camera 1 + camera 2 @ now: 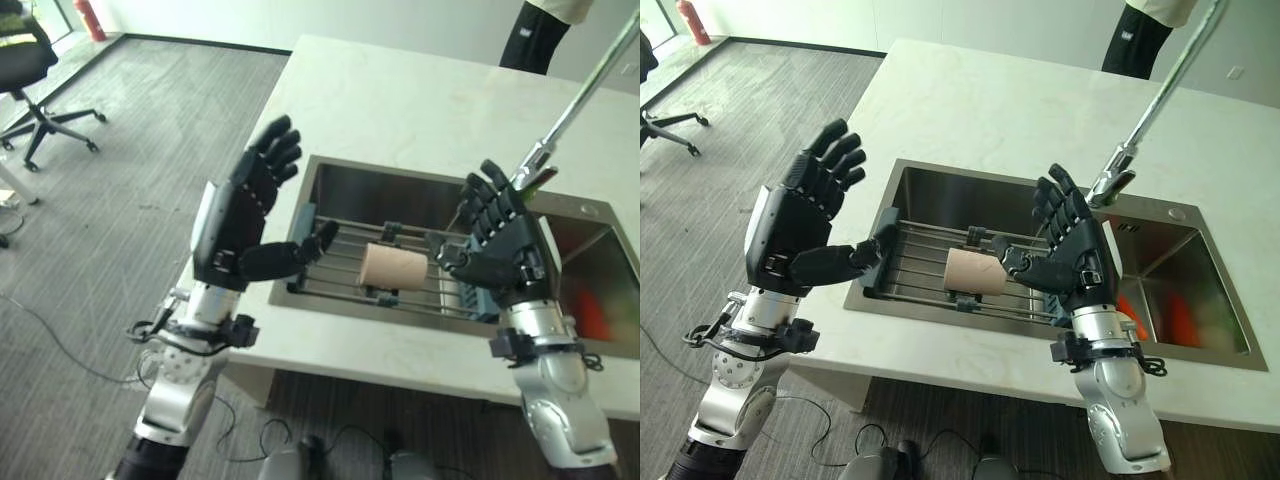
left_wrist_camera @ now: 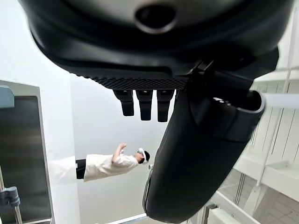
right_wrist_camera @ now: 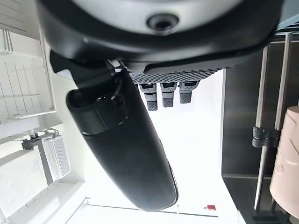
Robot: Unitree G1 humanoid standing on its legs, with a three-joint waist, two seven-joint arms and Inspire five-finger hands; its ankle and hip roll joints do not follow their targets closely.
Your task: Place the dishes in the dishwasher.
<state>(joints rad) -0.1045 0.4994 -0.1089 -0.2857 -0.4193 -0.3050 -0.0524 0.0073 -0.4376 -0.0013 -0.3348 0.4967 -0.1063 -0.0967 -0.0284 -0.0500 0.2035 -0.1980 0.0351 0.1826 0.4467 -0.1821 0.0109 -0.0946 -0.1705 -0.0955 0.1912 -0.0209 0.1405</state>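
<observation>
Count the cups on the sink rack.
1. A pinkish cup lies on its side on the wire rack across the sink's left basin, between the two raised robot hands. The right basin's contents are unclear, so more dishes may be hidden.

A beige cup (image 1: 393, 267) lies on its side on a metal wire rack (image 1: 330, 262) set across the left basin of a stainless steel sink (image 1: 345, 185). Its open end faces the robot's left. Nothing touches the cup.
</observation>
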